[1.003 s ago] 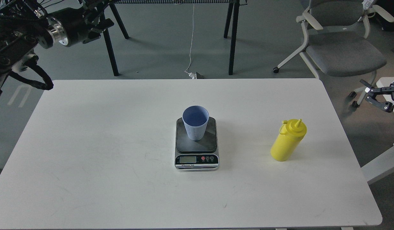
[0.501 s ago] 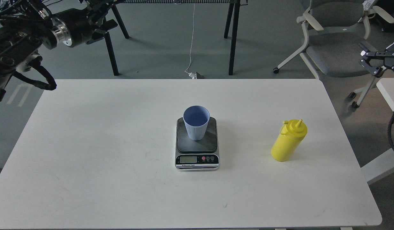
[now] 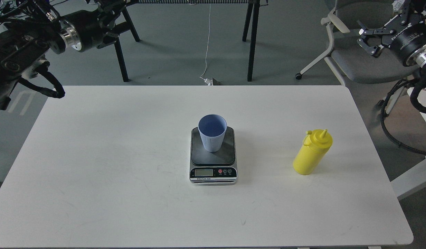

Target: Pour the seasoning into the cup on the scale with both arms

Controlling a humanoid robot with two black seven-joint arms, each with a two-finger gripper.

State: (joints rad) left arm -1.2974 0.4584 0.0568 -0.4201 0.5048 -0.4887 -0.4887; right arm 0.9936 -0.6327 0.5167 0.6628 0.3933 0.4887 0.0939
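Yellow plastic squeeze bottle (image 3: pixel 312 153) upright, ungrasped; light blue ribbed tumbler (image 3: pixel 212 133) on dark-grey digital scale (image 3: pixel 213 162). Right gripper (image 3: pixel 369 40) fingers spread, empty; left gripper (image 3: pixel 111 21) finger state unclear. Risks: hasty grasp topples bottle; stray bump tips tumbler.

yellow seasoning (image 3: pixel 311 155), ribbed light-blue cup (image 3: pixel 212 132), white table (image 3: pixel 112 155)

bright even light, soft shadows, sharp
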